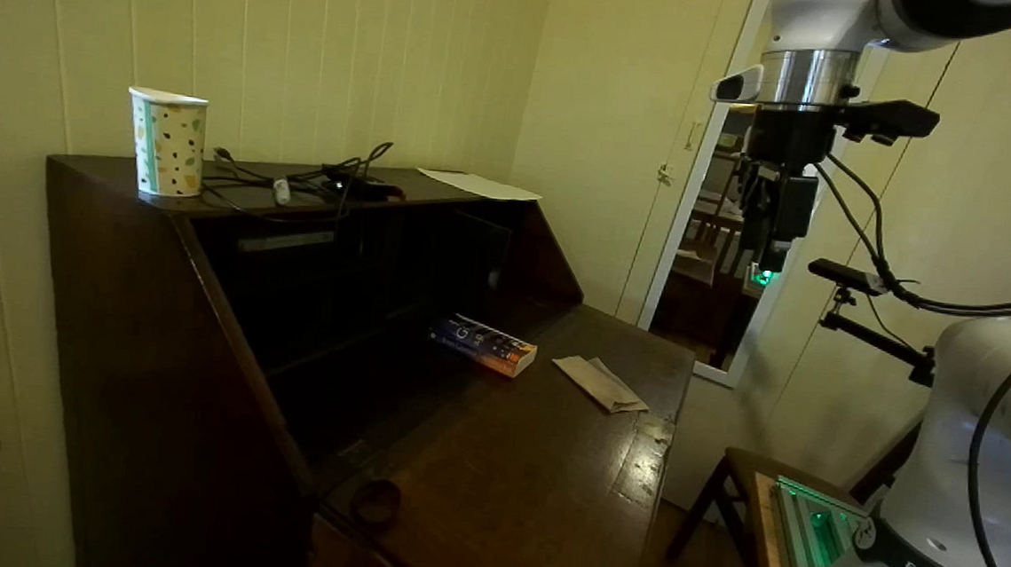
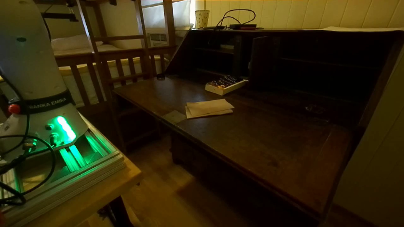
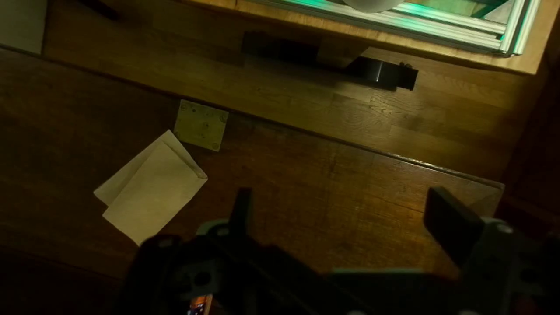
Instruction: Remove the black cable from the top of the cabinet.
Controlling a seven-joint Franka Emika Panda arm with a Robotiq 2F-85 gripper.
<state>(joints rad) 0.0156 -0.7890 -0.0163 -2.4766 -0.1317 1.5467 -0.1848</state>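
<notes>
The black cable (image 1: pixel 351 173) lay ungrasped atop the cabinet (image 1: pixel 124 328); the gripper (image 3: pixel 343 214) hung well apart from it

I ran my eye left to right along the top; a spotted cup (image 1: pixel 170 144) stood upright at the left end, and just beside it sprawled the black cable, loosely tangled, one loop standing up off the wood and a strand drooping over the front edge; whether it was a single length I could not tell; amid the tangle sat a dark box (image 1: pixel 371 190), perhaps joined to it, though I could not make that out; farther along lay a pale sheet of paper (image 1: pixel 481 185); below, on the desk flap (image 1: pixel 510 471), were a book (image 1: pixel 483 344) and, to its right, some folded paper (image 1: pixel 601 384); at the far right the arm (image 1: pixel 819 19) held the gripper pointing down, its jaws spread wide with nothing between them.

So the job, to my mind, was at the approach, with no hold taken yet; the next move called for carrying the gripper across to the cabinet top, high enough to clear the front edge, then setting the jaws across the raised loop and closing there, well off the cup; after that, I judged, a slow lift would suit, in case the strands dragged the box along.
</notes>
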